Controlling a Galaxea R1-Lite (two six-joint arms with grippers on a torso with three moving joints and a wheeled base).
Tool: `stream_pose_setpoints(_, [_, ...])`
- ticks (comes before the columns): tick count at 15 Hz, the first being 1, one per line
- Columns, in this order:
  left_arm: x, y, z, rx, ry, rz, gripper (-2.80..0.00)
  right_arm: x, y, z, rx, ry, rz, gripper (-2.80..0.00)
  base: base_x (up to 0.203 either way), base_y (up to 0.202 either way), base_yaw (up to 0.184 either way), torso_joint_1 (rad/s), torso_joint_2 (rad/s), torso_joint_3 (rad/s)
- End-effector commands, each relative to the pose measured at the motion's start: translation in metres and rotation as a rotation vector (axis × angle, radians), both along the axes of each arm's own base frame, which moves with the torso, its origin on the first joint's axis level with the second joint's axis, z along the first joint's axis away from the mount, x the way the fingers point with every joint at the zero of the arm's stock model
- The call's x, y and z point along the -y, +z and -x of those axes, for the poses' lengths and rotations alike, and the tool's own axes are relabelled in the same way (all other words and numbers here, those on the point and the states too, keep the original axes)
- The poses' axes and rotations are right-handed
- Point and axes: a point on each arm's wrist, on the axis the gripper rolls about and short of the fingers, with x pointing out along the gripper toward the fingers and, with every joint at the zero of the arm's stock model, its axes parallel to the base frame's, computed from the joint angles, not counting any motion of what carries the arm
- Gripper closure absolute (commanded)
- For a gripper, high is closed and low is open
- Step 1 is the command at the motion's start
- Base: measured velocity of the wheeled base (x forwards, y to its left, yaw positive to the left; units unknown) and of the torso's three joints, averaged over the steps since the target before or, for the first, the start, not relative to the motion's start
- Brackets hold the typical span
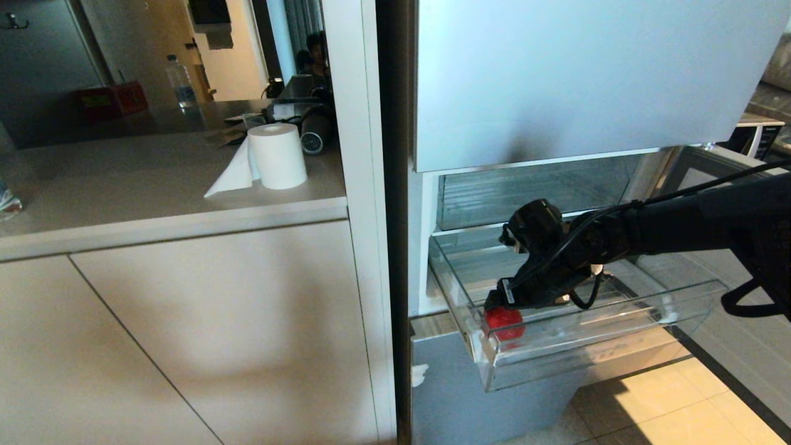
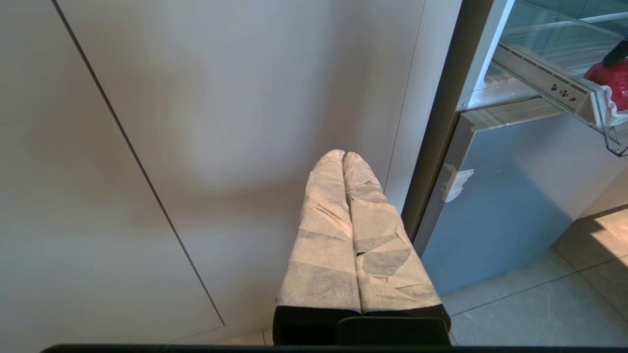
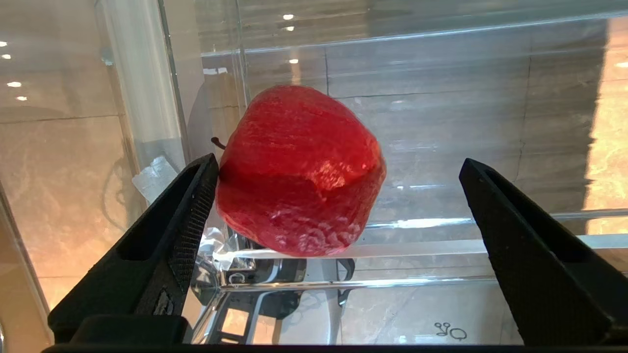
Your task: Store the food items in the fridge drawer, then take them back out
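Right gripper (image 3: pixel 338 196) spread wide around the apple (image 3: pixel 299 171) in the drawer's (image 1: pixel 593 349) front corner, one finger (image 3: pixel 191 206) touching it. Centre first, then squeeze evenly so it won't roll. Left gripper (image 2: pixel 343 162) pressed together, parked beside the drawer.

- A red apple (image 3: pixel 299 171), glossy with a short dark stem, lay inside the fridge drawer (image 1: pixel 593 334) at its front corner on the robot's left, close against the clear front lip. Only one fruit showed.
- The drawer, clear plastic, wide and shallow with a ribbed floor, stood pulled out of the pale-blue fridge. Above it sat a second clear drawer, pushed in.
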Motion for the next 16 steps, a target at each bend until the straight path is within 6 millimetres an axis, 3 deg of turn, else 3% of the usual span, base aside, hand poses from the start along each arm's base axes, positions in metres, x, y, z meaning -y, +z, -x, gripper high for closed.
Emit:
stream_pose_setpoints(1, [0.0, 0.0, 0.0, -0.001, 0.0, 0.0, 0.0, -0.001, 0.0, 0.001, -0.004, 0.003, -0.003, -2.8, 0.0, 0.0, 0.0, 0.0, 0.0, 0.0])
stream_pose_setpoints(16, [0.0, 0.0, 0.0, -0.001, 0.0, 0.0, 0.0, -0.013, -0.011, 0.006, -0.06, 0.022, 0.014, -2.8, 0.0, 0.0, 0.0, 0.0, 0.0, 0.0])
